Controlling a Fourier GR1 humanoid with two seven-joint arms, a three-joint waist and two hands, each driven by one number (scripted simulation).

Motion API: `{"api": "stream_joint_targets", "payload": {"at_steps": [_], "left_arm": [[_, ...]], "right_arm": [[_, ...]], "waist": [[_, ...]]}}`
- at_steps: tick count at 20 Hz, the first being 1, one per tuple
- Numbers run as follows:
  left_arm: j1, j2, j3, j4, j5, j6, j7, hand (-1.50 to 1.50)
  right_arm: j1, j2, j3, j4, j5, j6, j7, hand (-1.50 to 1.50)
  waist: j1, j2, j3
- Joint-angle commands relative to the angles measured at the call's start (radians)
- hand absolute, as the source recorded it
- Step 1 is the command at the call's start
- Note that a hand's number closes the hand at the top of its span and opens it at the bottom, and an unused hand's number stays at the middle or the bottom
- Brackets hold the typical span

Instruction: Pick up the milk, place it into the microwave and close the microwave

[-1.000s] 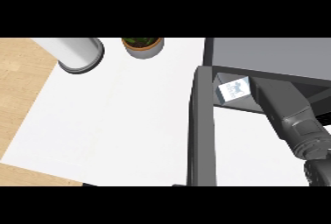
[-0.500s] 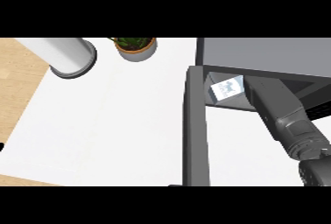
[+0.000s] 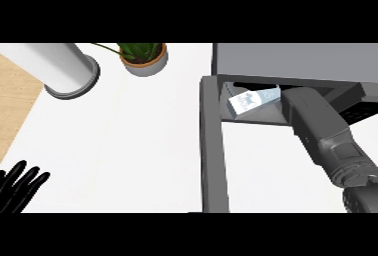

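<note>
Since the earlier frames the view has swung so that the microwave [image 3: 295, 60] sits higher and more squarely ahead, the plant [image 3: 142, 56] and the white cylinder [image 3: 63, 67] have slid leftward and down into fuller view, and the left hand [image 3: 21, 186] — absent before — now shows at the lower left edge, black fingers straight and pointing up, holding nothing, resting. The right forearm [image 3: 328, 137] has begun to draw back, and the milk [image 3: 252, 101] has stayed behind: the carton now lies inside the microwave's opening, just beyond the forearm's far end and a little to its left, tilted so its long axis runs diagonally rather than standing upright. The right hand itself is only partly hidden behind the forearm and the cavity's edge, and its fingers have let go of the carton. The open door [image 3: 212, 145] stands as a dark slab running toward the viewer, directly left of the right forearm and well to the right of the left hand. That is the relation the coming move seems to turn on — the door lies between the two arms, nearer the right, but the right arm must first draw back out of the opening before the door can swing shut across it.
</note>
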State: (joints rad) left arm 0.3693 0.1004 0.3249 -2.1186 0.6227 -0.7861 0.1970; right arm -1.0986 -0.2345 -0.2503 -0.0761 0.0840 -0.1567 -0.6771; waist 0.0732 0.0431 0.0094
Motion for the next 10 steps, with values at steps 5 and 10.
{"api": "stream_joint_targets", "payload": {"at_steps": [5, 10], "left_arm": [[-0.035, -0.052, -0.108, 0.078, -0.151, -0.104, -0.014, -1.5], [-0.055, -0.099, -0.125, 0.151, -0.319, -0.134, -0.101, -1.5]], "right_arm": [[0.128, 0.081, -0.055, -0.041, -0.074, 0.251, -0.121, -1.5], [0.192, 0.123, -0.047, -0.1, -0.094, 0.322, -0.109, -1.5]], "waist": [[-0.053, -0.033, -0.008], [-0.073, -0.046, -0.01]]}}
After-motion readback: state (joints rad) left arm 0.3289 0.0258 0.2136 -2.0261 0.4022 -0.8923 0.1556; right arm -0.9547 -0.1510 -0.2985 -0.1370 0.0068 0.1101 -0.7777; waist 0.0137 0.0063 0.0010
